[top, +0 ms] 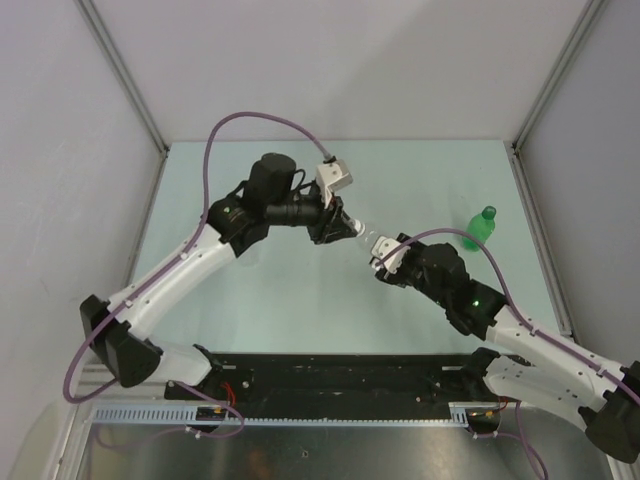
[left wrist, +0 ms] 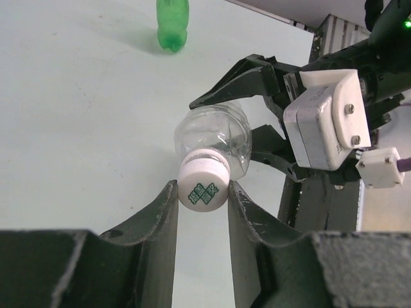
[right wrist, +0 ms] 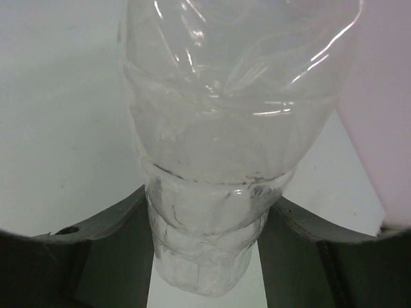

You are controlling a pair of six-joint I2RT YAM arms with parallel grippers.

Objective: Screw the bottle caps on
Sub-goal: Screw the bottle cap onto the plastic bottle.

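Observation:
My right gripper [top: 383,262] is shut on a clear ribbed bottle [right wrist: 225,160] and holds it off the table, lying sideways. The same bottle shows in the left wrist view [left wrist: 215,138] with a white cap [left wrist: 203,187] bearing a green print on its neck. My left gripper [left wrist: 201,192] is shut on that white cap, one finger on each side. In the top view the two grippers meet at the bottle [top: 366,238] above the table's middle. A green bottle [top: 480,228] with a green cap on stands upright at the right; it also shows in the left wrist view [left wrist: 172,24].
The pale green table [top: 300,310] is bounded by grey walls at the left, back and right. A black base rail [top: 340,378] runs along the near edge. Purple cables [top: 260,120] loop over both arms.

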